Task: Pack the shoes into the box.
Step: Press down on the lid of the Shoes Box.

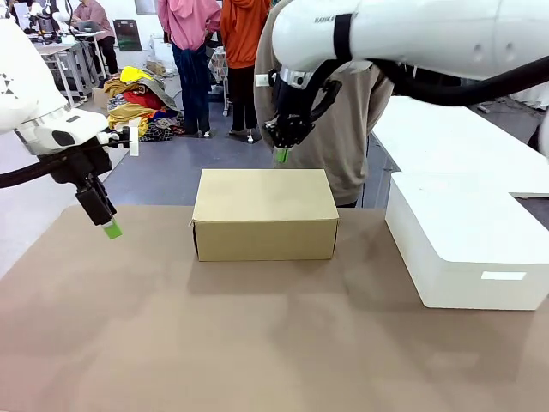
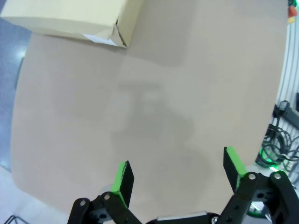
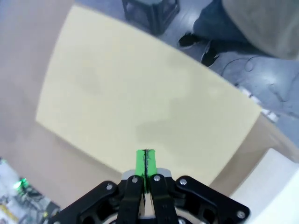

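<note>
One cardboard box (image 1: 265, 215) sits closed at the centre of the counter (image 1: 257, 343), its long axis running left to right across my front. One larger white box (image 1: 463, 240) stands well apart to its right. My left end effector (image 2: 177, 179) hangs open over bare counter. My right end effector (image 3: 145, 163) is closed on nothing, above the box lid.

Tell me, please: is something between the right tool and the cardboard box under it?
Nothing visible is. The right tool, shut and holding nothing, hangs above the closed lid of the box, with only air between them. The closed lid itself covers the inside. The person stands behind the box, not in the path.
</note>
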Action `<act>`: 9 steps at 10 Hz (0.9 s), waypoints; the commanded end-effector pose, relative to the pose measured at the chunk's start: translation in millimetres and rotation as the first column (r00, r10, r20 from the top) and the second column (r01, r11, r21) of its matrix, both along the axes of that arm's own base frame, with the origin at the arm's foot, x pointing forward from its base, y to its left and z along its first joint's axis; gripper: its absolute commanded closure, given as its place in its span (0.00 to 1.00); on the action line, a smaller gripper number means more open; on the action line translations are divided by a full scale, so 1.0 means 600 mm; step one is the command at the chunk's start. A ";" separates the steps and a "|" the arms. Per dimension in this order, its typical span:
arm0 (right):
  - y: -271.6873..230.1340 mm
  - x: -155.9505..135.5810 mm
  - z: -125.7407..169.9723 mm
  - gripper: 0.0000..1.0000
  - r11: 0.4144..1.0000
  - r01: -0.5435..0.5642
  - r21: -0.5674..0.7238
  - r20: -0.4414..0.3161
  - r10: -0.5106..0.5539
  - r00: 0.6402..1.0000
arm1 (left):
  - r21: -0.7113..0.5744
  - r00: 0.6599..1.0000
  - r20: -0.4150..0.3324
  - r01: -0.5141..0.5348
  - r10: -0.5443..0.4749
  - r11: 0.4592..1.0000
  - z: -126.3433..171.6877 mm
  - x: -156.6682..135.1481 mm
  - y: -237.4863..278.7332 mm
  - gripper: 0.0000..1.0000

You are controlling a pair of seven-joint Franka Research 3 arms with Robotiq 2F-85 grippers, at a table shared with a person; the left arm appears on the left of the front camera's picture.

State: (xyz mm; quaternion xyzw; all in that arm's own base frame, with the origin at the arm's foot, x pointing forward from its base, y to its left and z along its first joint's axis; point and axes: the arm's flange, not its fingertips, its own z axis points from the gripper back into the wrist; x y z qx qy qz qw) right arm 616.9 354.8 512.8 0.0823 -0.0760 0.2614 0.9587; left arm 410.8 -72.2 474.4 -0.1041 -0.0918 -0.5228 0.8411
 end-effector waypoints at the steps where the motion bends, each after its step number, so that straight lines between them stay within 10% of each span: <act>1: 0.038 0.053 -0.001 1.00 0.997 0.071 -0.012 -0.009 -0.071 0.997 | -0.018 1.000 -0.009 -0.017 0.017 1.000 0.002 -0.001 0.000 0.00; 9: 0.053 0.093 -0.122 1.00 0.987 0.114 -0.115 -0.026 -0.117 0.993 | -0.018 1.000 -0.009 -0.017 0.017 1.000 0.002 -0.001 0.000 0.00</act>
